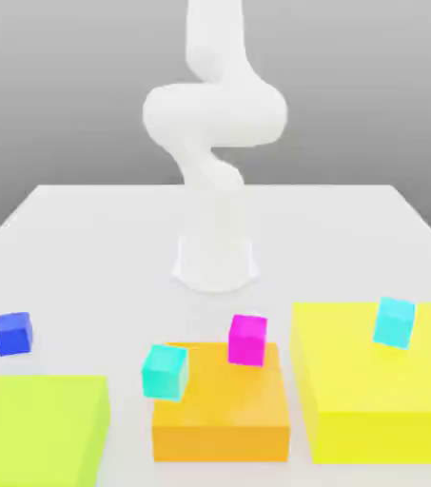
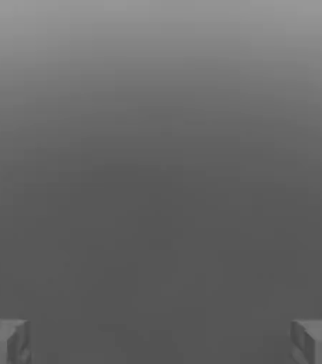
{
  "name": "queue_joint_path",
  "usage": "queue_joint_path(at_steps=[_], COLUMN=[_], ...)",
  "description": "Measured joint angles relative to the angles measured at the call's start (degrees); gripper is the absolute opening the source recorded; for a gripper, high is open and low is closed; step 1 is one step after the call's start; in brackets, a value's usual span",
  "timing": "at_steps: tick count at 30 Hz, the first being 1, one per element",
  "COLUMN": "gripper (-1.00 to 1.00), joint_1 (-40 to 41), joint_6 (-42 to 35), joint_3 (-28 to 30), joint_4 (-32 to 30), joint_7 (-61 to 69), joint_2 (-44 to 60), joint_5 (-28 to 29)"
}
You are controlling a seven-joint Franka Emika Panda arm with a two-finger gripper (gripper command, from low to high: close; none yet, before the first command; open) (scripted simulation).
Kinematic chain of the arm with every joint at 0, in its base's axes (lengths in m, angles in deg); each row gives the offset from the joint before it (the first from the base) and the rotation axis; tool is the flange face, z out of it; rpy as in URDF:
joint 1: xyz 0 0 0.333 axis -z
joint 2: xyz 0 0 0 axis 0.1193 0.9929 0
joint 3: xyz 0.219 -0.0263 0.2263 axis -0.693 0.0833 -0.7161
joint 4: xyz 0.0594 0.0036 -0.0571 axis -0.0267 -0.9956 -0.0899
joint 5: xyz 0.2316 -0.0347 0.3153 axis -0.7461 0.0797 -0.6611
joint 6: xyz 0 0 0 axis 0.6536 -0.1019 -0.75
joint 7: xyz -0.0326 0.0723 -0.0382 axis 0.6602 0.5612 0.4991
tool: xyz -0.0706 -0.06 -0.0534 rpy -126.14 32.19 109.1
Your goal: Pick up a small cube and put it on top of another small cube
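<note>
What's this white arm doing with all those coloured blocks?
Nothing is being handled yet. The white robot arm stands at the back of the table, with its jaws wide open and empty. The small blue cube it is meant to pick up sits alone on the table at the exterior view's left. The light cyan cube it should go on rests on the big yellow block at the right. A magenta cube and a turquoise cube sit on the orange block.
</note>
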Motion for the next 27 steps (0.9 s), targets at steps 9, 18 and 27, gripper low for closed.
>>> queue_joint_path(at_steps=[9, 18, 27], gripper=[0.00, 0.00, 0.00], joint_1=[13.23, 23.48, 35.35], joint_6=[10.02, 20.06, 31.32], joint_3=[6.29, 15.73, 13.20], joint_4=[-7.98, -15.87, -19.54], joint_7=[-9.06, -14.52, -6.97], joint_2=[17.71, 35.22, 53.92], joint_5=[3.36, 1.79, -14.50])
